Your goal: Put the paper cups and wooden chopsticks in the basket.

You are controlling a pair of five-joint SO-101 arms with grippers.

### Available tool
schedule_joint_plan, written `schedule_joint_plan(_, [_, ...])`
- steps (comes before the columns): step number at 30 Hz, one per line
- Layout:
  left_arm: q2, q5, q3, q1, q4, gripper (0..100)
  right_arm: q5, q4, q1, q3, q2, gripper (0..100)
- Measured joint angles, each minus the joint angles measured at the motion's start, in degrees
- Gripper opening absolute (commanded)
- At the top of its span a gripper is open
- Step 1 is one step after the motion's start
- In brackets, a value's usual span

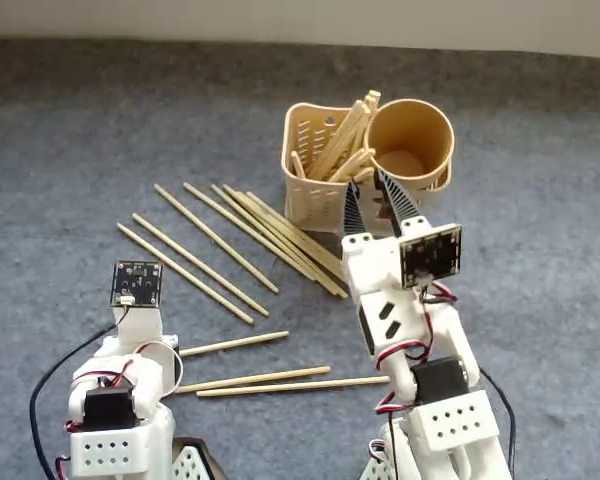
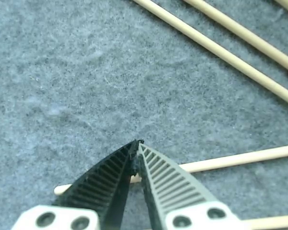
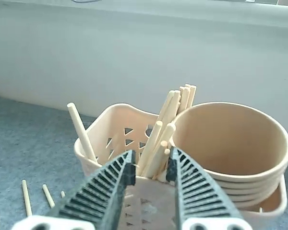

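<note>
Jaws parted and empty, the right gripper (image 1: 366, 180) hangs over the near wall of the basket (image 1: 308, 205). A stack of paper cups (image 1: 410, 135) and several chopsticks (image 1: 342, 140) stand inside it, and loose chopsticks (image 1: 280, 238) lie on the grey carpet (image 1: 80, 150).

At the left wrist, the left gripper (image 2: 137, 143) is closed tip to tip, gripping nothing, just above one of the loose chopsticks (image 2: 240, 158).

From the right wrist, the right gripper (image 3: 151, 160) sits close to the basket (image 3: 110, 124), its gap facing the chopsticks (image 3: 173, 115) beside the paper cups (image 3: 230, 139).
</note>
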Motion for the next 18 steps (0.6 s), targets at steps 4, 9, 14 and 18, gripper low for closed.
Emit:
schedule_joint_plan(4, [0.0,0.0,0.0,0.0,0.0,0,1.8,0.4,0.0,-4.7,2.5,11.8])
schedule_joint_plan(9, [0.0,0.0,0.0,0.0,0.0,0,3.5,1.8,-0.3,-12.0,2.6,11.8])
schedule_joint_plan(14, [0.0,0.0,0.0,0.0,0.0,0,3.5,12.2,-0.4,-19.6,1.8,11.8])
schedule_joint_plan(18, [0.0,0.0,0.0,0.0,0.0,0,3.5,19.9,-0.4,-23.0,-5.6,11.8])
